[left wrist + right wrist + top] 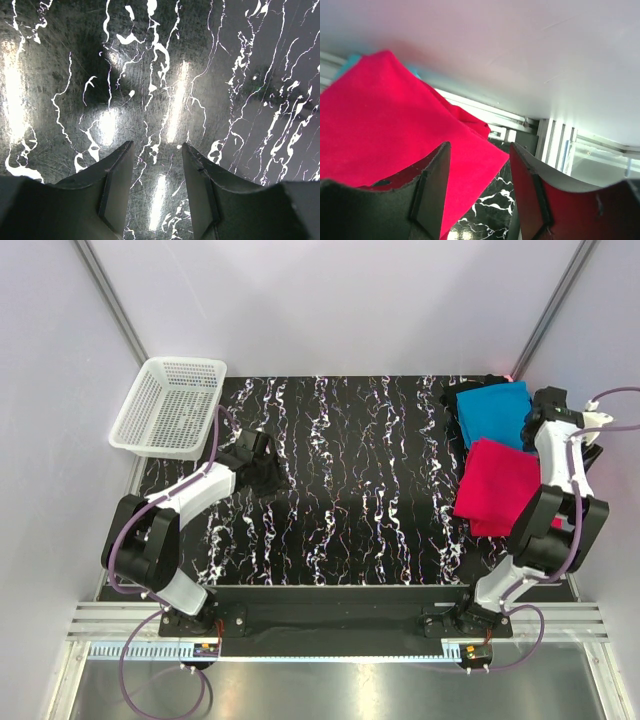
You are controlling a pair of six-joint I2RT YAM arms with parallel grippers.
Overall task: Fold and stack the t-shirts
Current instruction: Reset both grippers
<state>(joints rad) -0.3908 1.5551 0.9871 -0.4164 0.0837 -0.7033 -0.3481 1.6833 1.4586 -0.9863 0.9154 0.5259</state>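
Note:
A folded turquoise-blue t-shirt lies at the table's far right. A folded pinkish-red t-shirt overlaps its near edge, with another red layer showing under it. A dark cloth edge shows behind the turquoise one. My right gripper is open and empty, hovering over the red shirt's edge; a sliver of turquoise shows behind it. My left gripper is open and empty over bare table at the left, far from the shirts.
A white mesh basket overhangs the table's far left corner. The black marbled table is walled by white panels. Metal rails run along the table's edge beyond the red shirt.

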